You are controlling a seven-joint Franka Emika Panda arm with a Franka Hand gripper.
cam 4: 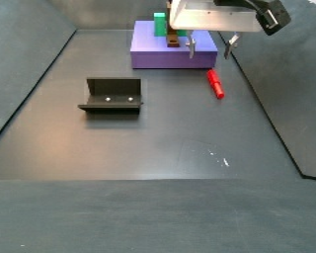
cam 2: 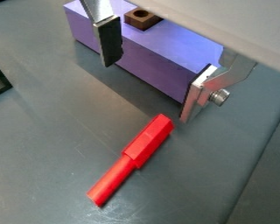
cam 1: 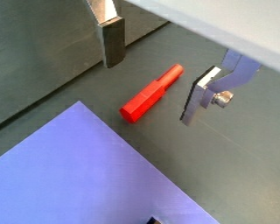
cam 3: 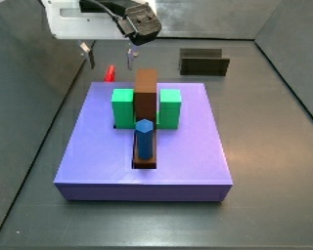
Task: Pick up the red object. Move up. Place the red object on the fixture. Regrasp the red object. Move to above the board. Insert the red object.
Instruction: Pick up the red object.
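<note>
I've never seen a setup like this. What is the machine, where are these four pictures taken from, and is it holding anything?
It is a robot arm ending in a gripper, with two silver jaws that pinch. Two pictures come from cameras on its wrist, looking down past the jaws; two come from cameras fixed beside the table. The gripper hangs open above a small red peg, which lies flat on the dark floor beside the purple board, so nothing is held. The board carries green blocks, a brown bar and a blue peg. The dark bracket standing apart is the fixture.
</note>
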